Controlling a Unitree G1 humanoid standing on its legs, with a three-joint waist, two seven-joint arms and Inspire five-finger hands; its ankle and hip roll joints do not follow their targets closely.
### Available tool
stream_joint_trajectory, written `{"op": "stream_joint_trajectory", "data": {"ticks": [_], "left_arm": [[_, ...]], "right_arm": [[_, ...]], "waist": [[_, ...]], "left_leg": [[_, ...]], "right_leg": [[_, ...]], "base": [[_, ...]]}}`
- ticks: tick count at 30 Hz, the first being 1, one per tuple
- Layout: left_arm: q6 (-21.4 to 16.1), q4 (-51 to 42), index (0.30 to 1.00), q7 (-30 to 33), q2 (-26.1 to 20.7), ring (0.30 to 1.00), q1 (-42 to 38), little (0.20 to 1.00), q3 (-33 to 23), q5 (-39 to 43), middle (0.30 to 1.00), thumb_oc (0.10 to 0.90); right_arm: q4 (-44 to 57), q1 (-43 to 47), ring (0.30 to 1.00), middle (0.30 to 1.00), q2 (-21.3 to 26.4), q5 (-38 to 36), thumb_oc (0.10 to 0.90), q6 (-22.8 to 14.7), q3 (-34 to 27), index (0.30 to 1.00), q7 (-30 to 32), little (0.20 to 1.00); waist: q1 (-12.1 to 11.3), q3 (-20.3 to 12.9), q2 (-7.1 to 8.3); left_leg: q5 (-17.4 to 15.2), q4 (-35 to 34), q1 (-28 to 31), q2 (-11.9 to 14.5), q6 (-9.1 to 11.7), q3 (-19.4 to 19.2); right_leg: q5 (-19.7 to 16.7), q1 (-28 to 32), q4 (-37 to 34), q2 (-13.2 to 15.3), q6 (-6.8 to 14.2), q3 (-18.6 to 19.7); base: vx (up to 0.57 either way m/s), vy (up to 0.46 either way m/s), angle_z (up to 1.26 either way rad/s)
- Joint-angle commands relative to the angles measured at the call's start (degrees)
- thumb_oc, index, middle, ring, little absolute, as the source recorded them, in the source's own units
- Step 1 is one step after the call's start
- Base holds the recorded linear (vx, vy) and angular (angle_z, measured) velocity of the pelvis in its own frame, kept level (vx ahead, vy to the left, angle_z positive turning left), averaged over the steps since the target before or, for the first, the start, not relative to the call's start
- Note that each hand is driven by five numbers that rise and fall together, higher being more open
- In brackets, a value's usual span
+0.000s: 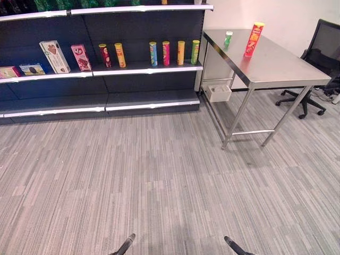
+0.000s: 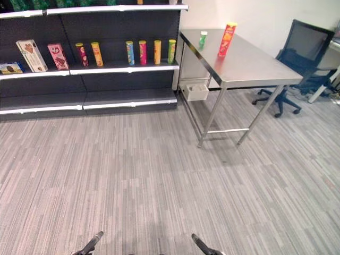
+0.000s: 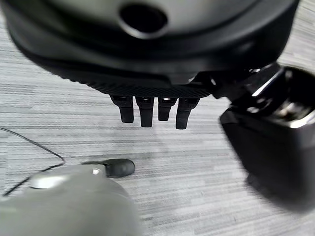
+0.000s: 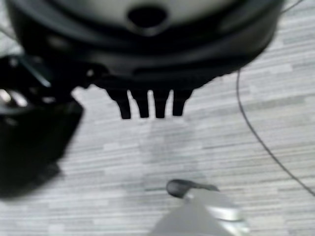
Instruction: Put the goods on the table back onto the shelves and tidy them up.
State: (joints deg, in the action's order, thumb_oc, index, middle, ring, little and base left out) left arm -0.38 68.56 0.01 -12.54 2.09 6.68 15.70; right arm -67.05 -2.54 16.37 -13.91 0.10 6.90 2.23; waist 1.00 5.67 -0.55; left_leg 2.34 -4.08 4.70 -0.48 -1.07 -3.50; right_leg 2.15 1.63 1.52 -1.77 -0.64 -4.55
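Red can (image 1: 254, 39) and small green can (image 1: 228, 39) wait near the table's (image 1: 287, 69) far edge.
Both look light, stiff and smooth; grab round the middle. Left hand (image 3: 152, 110) and right hand (image 4: 147, 103) hang with fingers apart, holding nothing.

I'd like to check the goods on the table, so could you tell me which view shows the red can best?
The left eye view: the red can stands upright and unobstructed on the table. The right eye view shows it similarly; the wrist views face the floor.

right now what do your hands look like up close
Both are dark. The left hand has a broad black glossy body with a round opening, a row of short black fingers and a bulky shiny thumb. The right hand looks the same, mirrored.
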Motion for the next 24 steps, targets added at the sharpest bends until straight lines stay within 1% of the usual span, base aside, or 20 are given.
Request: {"op": "stream_joint_trajectory", "data": {"ticks": [1,13,18,21,22,23,24], "left_arm": [[-2.5,0.2,0.900,-0.4,-1.5,0.900,-2.9,0.900,-0.5,0.7,0.900,0.800],[-2.5,0.5,0.900,0.4,-1.9,0.900,-3.4,0.900,-0.1,-1.1,0.900,0.800],[-2.3,1.2,0.900,-0.4,-2.5,0.900,-4.2,0.900,1.3,-3.8,0.900,0.800],[-2.2,1.4,0.900,-0.7,-2.7,0.900,-4.4,0.900,1.4,-3.9,0.900,0.800],[-2.1,1.3,0.900,-0.7,-2.6,0.900,-4.7,0.900,1.3,-3.5,0.900,0.800],[-2.1,1.3,0.900,-0.7,-2.6,0.900,-4.7,0.900,1.3,-3.5,0.900,0.800],[-2.0,1.2,0.900,-0.7,-2.5,0.900,-4.8,0.900,1.5,-3.4,0.900,0.800]], "right_arm": [[0.5,2.4,0.900,0.900,2.0,-2.3,0.800,-1.8,-0.2,0.900,1.0,0.900],[-0.6,2.8,0.900,0.900,2.4,-1.2,0.800,-1.4,0.8,0.900,0.8,0.900],[-0.3,3.6,0.900,0.900,3.1,0.6,0.800,-1.0,2.7,0.900,-0.5,0.900],[0.0,4.1,0.900,0.900,3.4,1.6,0.800,-0.8,3.7,0.900,-1.0,0.900],[0.2,4.6,0.900,0.900,3.4,1.8,0.800,-0.8,4.1,0.900,-1.1,0.900],[0.2,4.6,0.900,0.900,3.4,1.8,0.800,-0.8,4.1,0.900,-1.1,0.900],[0.4,4.7,0.900,0.900,3.4,2.1,0.800,-0.9,4.5,0.900,-1.2,0.900]], "waist": [[0.7,1.5,0.95],[0.6,1.4,1.08],[0.6,1.5,1.14],[0.5,1.9,1.19],[0.3,2.7,1.36],[0.3,2.8,1.36],[0.2,3.4,1.57]], "left_leg": [[-4.4,-0.9,3.1,1.6,3.5,1.0],[-4.7,-0.9,3.9,1.9,3.6,0.8],[-4.6,-0.9,3.7,2.2,3.7,1.0],[-4.4,-0.9,3.8,2.4,3.8,1.1],[-4.4,-0.2,3.5,2.7,3.9,1.2],[-4.4,-0.2,3.5,2.7,3.9,1.2],[-5.0,2.3,2.3,2.8,4.0,1.2]], "right_leg": [[-3.0,4.4,-6.5,4.4,7.3,-0.4],[-2.5,5.1,-6.5,4.4,7.3,-0.4],[-2.4,4.9,-6.5,4.2,7.1,-0.5],[-2.3,4.9,-6.5,4.0,6.8,-0.5],[-2.4,4.8,-6.5,3.8,6.5,-0.4],[-2.4,4.8,-6.5,3.8,6.5,-0.4],[-2.2,4.7,-6.2,3.8,6.1,-0.4]], "base": [[0.00,0.000,0.00],[0.01,-0.008,0.00],[0.01,-0.032,0.00],[0.02,-0.074,0.00],[0.01,-0.097,-0.01],[0.00,-0.138,-0.01],[-0.01,-0.100,-0.01]]}}
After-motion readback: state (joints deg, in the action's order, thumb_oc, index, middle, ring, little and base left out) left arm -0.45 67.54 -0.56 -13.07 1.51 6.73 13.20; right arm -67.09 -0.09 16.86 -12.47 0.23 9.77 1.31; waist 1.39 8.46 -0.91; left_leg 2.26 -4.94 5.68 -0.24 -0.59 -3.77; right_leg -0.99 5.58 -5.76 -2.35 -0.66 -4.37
